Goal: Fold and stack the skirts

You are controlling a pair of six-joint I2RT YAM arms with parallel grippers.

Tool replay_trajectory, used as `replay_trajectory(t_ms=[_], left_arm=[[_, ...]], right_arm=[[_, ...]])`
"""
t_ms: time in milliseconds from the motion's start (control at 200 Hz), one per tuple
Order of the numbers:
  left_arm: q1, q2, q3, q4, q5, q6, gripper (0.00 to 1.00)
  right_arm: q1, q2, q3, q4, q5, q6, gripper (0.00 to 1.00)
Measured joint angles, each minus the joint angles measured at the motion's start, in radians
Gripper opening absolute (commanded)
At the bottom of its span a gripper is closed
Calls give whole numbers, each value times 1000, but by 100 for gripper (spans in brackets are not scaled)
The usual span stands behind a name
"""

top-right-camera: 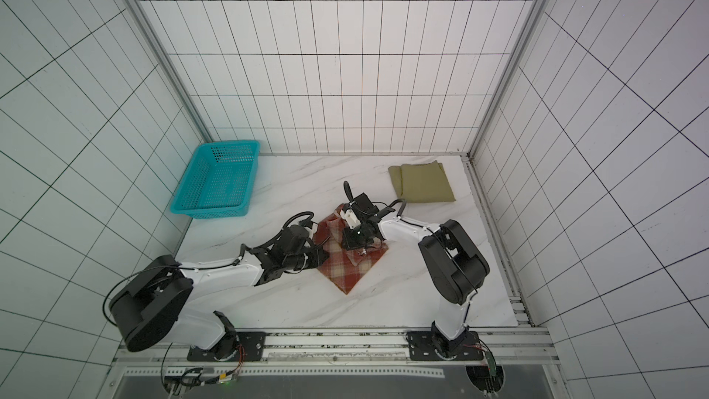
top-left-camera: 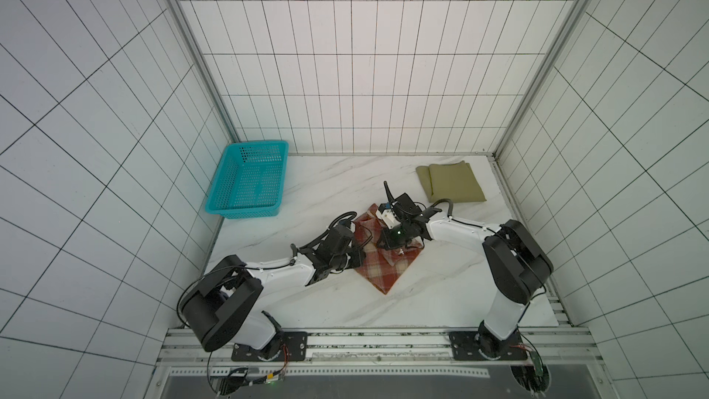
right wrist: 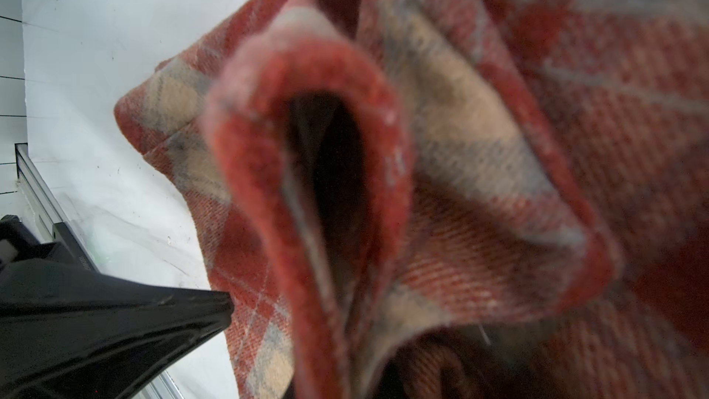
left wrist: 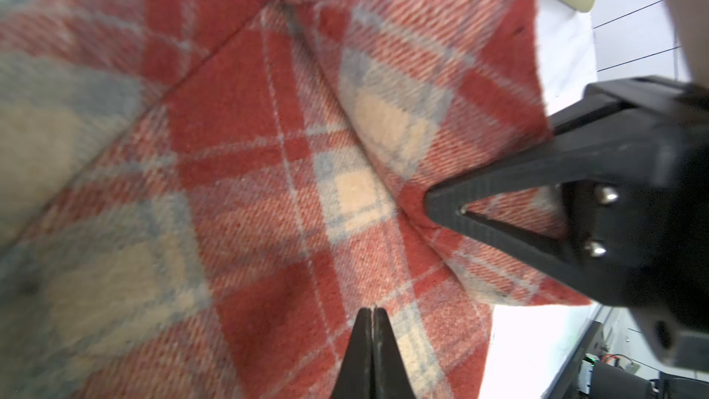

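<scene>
The red-and-cream plaid skirt (top-left-camera: 378, 268) lies partly folded at the middle of the table in both top views. My right gripper (top-left-camera: 401, 250) hangs over its right part, shut on a raised fold of the plaid cloth. In the left wrist view the right gripper (left wrist: 441, 207) pinches that lifted flap. The bunched fold (right wrist: 307, 170) fills the right wrist view and hides those jaws. My left gripper (left wrist: 371, 310) is shut with nothing between its tips, just above the plaid skirt's left part (top-left-camera: 362, 257). The olive-khaki skirt (top-left-camera: 452, 182) lies folded at the back right.
A teal perforated basket (top-left-camera: 249, 182) stands at the back left, with nothing in it. The white marble table (top-left-camera: 441, 293) ends at a metal rail in front, where both arm bases are mounted. Tiled walls close in the back and sides.
</scene>
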Motion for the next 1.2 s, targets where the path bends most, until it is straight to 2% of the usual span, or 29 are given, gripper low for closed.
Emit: replay_trajectory(t_ms=[265, 625, 955, 1199], left_arm=[[0, 87, -2, 5, -2, 3, 0], [0, 93, -8, 35, -2, 3, 0], [0, 94, -23, 68, -3, 1, 0], [0, 94, -26, 74, -3, -1, 0]], right_arm=[[1, -23, 0, -20, 21, -1, 0], [35, -111, 3, -93, 64, -4, 0], [65, -106, 4, -106, 80, -4, 0], [65, -42, 4, -87, 66, 2, 0]])
